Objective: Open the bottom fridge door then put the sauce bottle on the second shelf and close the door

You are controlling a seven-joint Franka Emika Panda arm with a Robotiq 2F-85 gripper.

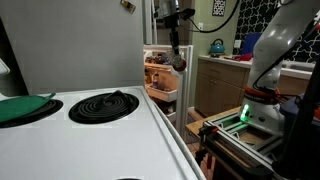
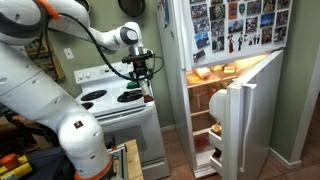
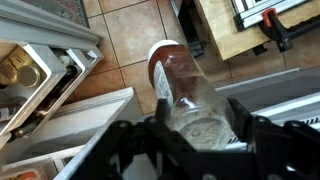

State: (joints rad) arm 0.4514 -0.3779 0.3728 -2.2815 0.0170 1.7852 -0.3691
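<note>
My gripper is shut on the sauce bottle, a clear glass bottle with red-brown contents that hangs below the fingers over the tiled floor. In both exterior views the gripper holds the bottle in the air between the stove and the fridge, in front of the opening and outside it. The bottom fridge door stands swung open, its white inner side showing. Lit fridge shelves hold food.
A white stove with coil burners stands right beside the fridge. The upper fridge door, covered in photos, is closed. A wooden counter with a teal kettle is behind. The robot base sits on a frame.
</note>
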